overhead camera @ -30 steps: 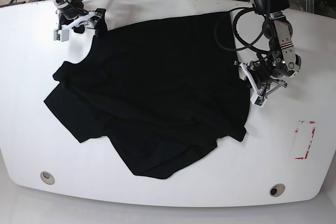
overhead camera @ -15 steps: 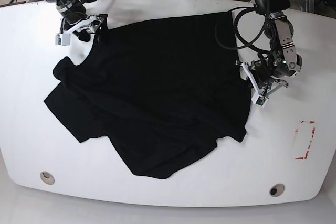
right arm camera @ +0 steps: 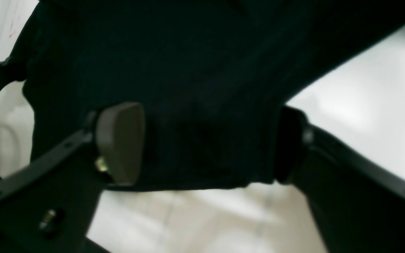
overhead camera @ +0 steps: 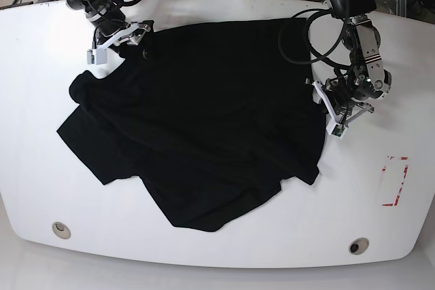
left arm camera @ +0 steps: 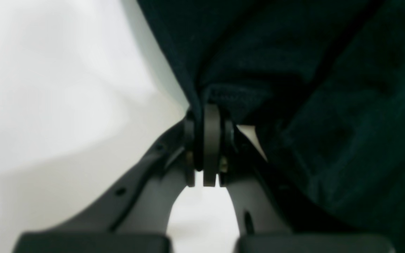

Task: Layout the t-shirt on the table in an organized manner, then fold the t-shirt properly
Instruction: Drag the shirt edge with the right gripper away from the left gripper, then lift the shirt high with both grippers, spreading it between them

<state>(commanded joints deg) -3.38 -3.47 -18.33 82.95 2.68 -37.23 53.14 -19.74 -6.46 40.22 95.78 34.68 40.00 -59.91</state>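
Left gripper [left arm camera: 207,140] pinches the t-shirt [overhead camera: 204,120] hem; right gripper [right arm camera: 202,144] gapes astride fabric, risking bunching if dragged.

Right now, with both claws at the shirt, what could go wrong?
The left claw pinches only a thin edge of the black t-shirt, so a pull may slip it free. The right claw is open around bunched fabric and might close on several layers. The lower part lies wrinkled, and dragging could worsen that.
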